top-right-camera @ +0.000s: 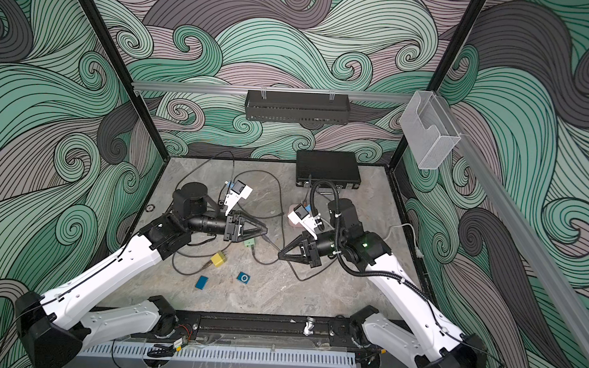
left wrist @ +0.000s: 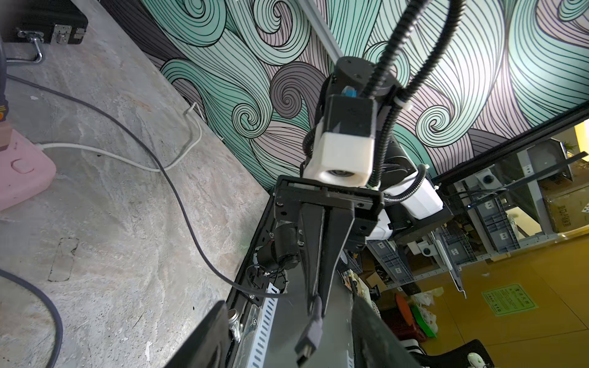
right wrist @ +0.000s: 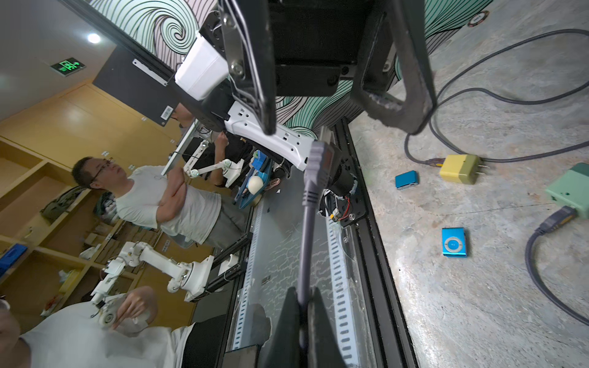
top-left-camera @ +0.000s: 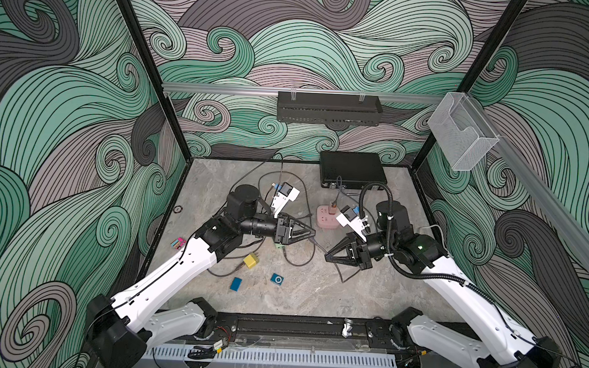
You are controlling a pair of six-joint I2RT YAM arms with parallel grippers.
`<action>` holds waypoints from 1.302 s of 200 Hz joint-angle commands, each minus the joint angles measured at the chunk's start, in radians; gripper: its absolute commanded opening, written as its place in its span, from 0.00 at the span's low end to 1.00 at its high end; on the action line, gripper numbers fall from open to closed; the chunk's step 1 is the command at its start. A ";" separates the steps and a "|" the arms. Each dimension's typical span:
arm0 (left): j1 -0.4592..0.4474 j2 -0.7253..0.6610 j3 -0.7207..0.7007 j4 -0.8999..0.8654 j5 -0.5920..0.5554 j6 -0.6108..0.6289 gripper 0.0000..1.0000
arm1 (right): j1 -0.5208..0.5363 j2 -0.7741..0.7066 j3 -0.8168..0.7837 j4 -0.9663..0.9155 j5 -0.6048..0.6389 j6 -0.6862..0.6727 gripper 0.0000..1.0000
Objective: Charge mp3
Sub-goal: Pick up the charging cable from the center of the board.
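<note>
Far left, the wave-patterned wall in teal, mauve and grey closes off your cell. On the grey marbled surface, a small pink item lies by the left edge.

Moving along, you've got a yellow wall charger with a cable plugged into it and a blue box in front of it. Next comes the blue mp3 player. It lies flat and face up on the front half of the surface, well apart from both arms.

Behind it, a pale green adapter peeks out beside your left end effector, whose jaws stand apart around nothing. Facing it almost tip to tip, your right end effector is clamped on the grey USB cable. Its connector sticks out toward the left one's parted jaws.

Further right there's a pink power strip with a plug in it and a black case against the back wall. Above the case, a black wire basket hangs on a rail. Far right hangs a whitish mesh bin.

Beyond the cell, the right wrist view shows wooden shelving, a man in a white shirt with arms folded, and a white robot arm.
</note>
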 commanded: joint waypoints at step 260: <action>-0.013 0.198 0.293 -0.405 -0.316 -0.219 0.57 | 0.226 -0.125 0.063 -0.111 0.948 -0.329 0.00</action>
